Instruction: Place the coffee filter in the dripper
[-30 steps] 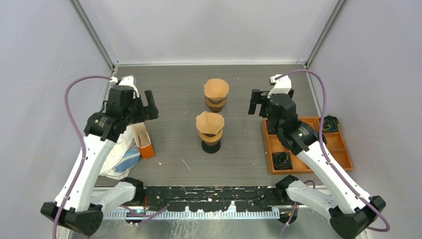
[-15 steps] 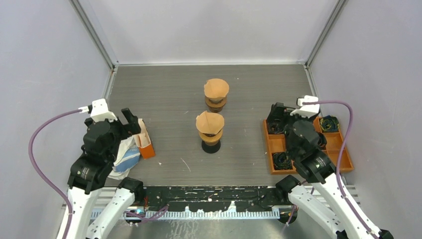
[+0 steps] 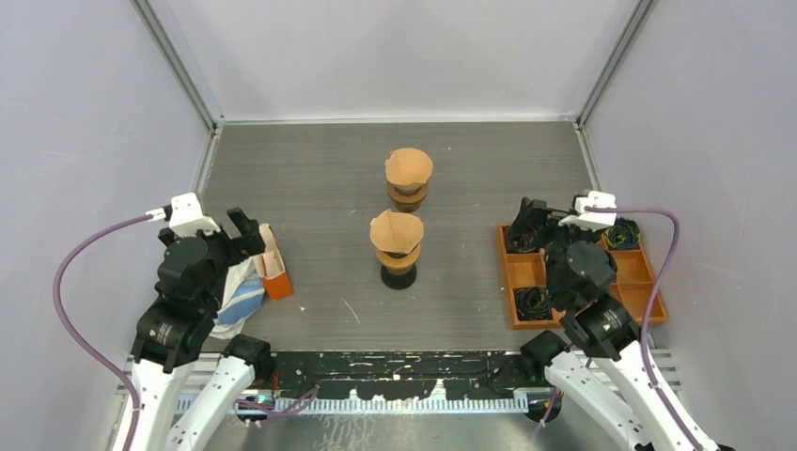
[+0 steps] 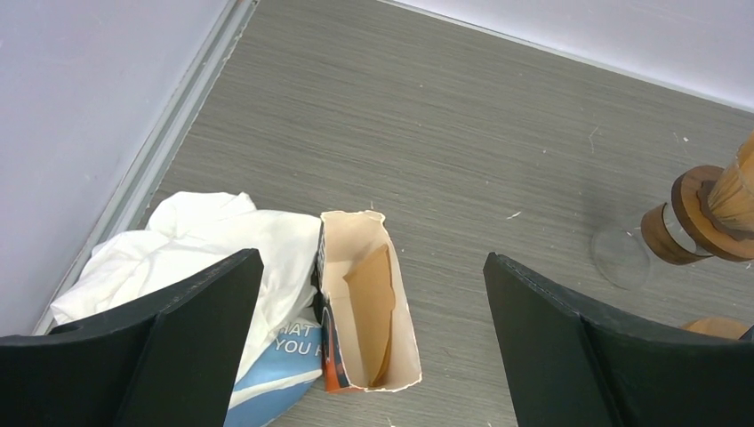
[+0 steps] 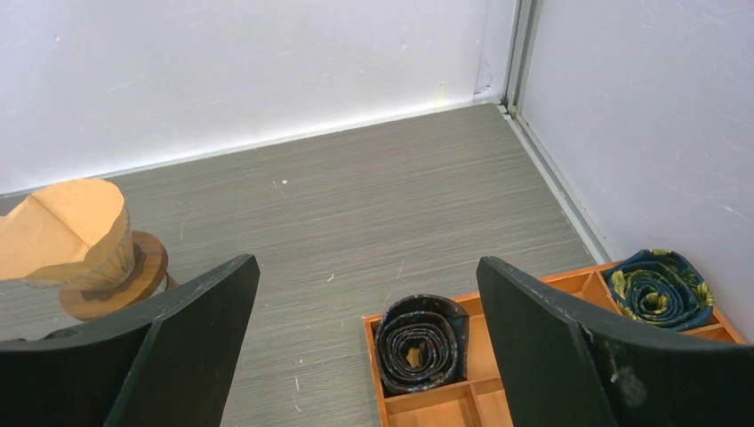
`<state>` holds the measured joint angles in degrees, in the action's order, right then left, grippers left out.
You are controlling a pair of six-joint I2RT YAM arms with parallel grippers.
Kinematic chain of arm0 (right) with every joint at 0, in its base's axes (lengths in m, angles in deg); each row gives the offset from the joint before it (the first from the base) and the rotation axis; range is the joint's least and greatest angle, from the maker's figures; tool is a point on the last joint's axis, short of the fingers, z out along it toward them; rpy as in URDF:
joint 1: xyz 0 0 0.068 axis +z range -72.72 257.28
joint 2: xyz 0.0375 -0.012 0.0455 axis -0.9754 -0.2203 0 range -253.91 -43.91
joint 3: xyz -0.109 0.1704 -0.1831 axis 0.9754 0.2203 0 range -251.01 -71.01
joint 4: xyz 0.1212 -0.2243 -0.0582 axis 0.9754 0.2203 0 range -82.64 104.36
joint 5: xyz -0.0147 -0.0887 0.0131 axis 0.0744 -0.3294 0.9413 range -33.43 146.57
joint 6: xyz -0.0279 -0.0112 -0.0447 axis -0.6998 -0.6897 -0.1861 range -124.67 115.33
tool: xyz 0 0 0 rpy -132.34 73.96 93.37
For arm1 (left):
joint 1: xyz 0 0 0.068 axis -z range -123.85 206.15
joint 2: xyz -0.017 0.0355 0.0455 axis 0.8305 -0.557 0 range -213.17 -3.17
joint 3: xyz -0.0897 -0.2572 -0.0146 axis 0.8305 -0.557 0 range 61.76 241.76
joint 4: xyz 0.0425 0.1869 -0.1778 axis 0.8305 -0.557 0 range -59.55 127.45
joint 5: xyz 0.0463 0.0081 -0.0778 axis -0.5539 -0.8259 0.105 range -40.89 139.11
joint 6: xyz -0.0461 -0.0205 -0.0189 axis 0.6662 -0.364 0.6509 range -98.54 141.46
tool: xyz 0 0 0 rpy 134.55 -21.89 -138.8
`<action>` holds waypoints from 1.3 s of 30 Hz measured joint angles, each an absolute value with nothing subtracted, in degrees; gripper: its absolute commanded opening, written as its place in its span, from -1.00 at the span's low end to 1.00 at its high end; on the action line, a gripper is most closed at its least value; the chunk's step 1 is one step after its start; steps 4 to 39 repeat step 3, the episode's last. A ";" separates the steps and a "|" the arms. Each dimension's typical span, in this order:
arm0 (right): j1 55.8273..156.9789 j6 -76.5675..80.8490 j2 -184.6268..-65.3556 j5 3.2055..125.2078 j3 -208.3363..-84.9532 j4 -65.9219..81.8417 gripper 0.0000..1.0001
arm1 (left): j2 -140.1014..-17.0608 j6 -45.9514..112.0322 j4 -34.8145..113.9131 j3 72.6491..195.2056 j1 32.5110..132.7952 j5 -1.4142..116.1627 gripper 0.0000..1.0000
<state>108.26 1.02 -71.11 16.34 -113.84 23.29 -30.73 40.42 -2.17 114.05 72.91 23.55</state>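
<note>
Two drippers stand mid-table, each with a brown paper filter in it: the near dripper (image 3: 398, 246) on a black base and the far dripper (image 3: 408, 178) with a wooden collar. The far one also shows in the right wrist view (image 5: 84, 245) and at the right edge of the left wrist view (image 4: 711, 209). An open filter box (image 3: 273, 268) lies at the left with a brown filter inside (image 4: 373, 307). My left gripper (image 3: 246, 228) is open and empty above the box (image 4: 366, 302). My right gripper (image 3: 531, 214) is open and empty over the tray's far-left corner.
An orange compartment tray (image 3: 648, 301) at the right holds rolled dark ties (image 5: 420, 342) and a blue-yellow one (image 5: 660, 286). A white and blue plastic bag (image 4: 209, 258) lies beside the filter box. Grey walls close in the table on three sides.
Both arms have shifted a little outwards and towards the near edge, the left to above the filter box, the right to above the tray. The drippers have not moved.
</note>
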 measured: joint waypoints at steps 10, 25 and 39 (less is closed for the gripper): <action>108.26 0.85 -70.78 16.34 -113.84 22.43 1.00 | -30.97 40.42 -2.17 114.05 72.80 23.60 0.98; 108.26 0.85 -70.78 16.34 -113.84 22.43 1.00 | -30.97 40.42 -2.17 114.05 72.80 23.60 0.98; 108.26 0.85 -70.78 16.34 -113.84 22.43 1.00 | -30.97 40.42 -2.17 114.05 72.80 23.60 0.98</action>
